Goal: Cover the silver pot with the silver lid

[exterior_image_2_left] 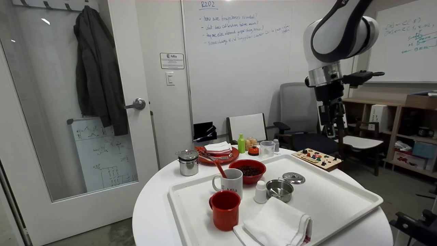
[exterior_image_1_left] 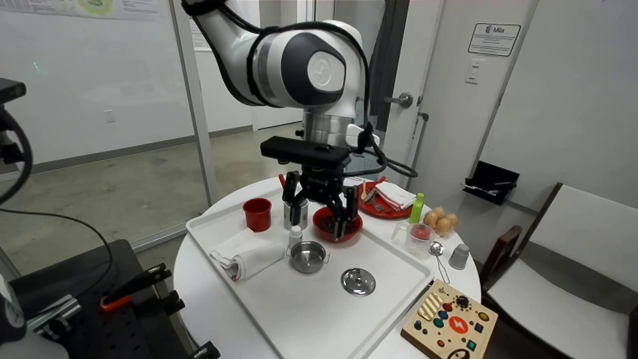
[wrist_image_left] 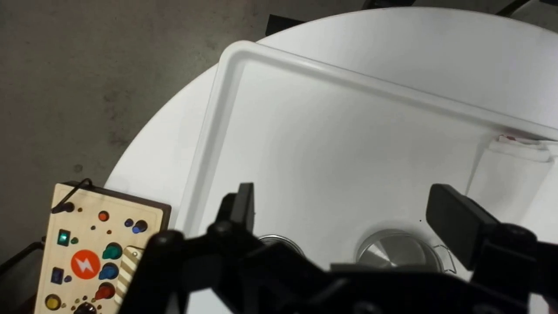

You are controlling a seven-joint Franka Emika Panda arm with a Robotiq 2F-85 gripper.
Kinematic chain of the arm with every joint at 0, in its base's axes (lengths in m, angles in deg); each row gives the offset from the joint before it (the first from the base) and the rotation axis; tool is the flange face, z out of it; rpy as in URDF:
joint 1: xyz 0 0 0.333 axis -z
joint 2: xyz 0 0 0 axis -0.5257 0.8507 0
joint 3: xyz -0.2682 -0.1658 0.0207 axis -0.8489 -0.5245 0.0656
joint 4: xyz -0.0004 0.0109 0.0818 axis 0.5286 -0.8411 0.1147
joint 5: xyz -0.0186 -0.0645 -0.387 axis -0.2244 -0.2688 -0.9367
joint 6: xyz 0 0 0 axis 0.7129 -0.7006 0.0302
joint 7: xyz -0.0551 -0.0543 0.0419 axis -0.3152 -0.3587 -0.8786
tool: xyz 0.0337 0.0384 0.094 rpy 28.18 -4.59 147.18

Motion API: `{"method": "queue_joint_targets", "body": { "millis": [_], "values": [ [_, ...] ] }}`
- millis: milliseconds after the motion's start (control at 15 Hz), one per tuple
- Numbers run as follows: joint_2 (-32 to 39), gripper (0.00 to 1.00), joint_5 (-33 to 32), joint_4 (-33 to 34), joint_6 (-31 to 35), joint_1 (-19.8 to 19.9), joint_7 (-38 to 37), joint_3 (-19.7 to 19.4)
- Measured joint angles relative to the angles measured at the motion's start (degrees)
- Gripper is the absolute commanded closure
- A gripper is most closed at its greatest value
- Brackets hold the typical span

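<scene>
From where I'm standing, the Robotiq gripper (exterior_image_1_left: pixel 319 222) is hanging well above the white tray (exterior_image_1_left: pixel 324 324), its two fingers (wrist_image_left: pixel 457 218) standing wide apart and holding nothing. Below it, the silver lid (exterior_image_1_left: pixel 358 282) is lying flat, with what seems to be a small knob (exterior_image_1_left: pixel 358 279) facing up. In the wrist view the lid is showing only as a sliver close to one finger, the gripper's body hiding the rest; the silver pot (wrist_image_left: pixel 394 250) is sitting uncovered nearer the opposite finger, a wire handle (wrist_image_left: pixel 450 258) jutting out below that side.

I'm guessing the step in hand is fetching the lid. To be doing it well, the gripper should be centring itself over the knob before dropping straight down, then pinching the knob rather than the slick edge. Going up, it should be keeping the lid level and clear of the pot. Over the pot it should be pausing to line up, then lowering gently: a tilted lid could be snagging on a handle, and a wide finger could be nudging the white shaker (exterior_image_1_left: pixel 295 235) standing just beside the pot.
</scene>
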Motion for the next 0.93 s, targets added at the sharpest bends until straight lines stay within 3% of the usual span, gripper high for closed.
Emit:
{"method": "queue_joint_targets", "body": {
  "millis": [467, 933],
  "values": [
    [14.92, 0.0, 0.37, 10.79, 3.38, 0.4, -1.14, -0.06],
    [26.88, 0.0, 3.91, 24.82, 1.98, 2.62, -0.84, -0.05]
  ]
}}
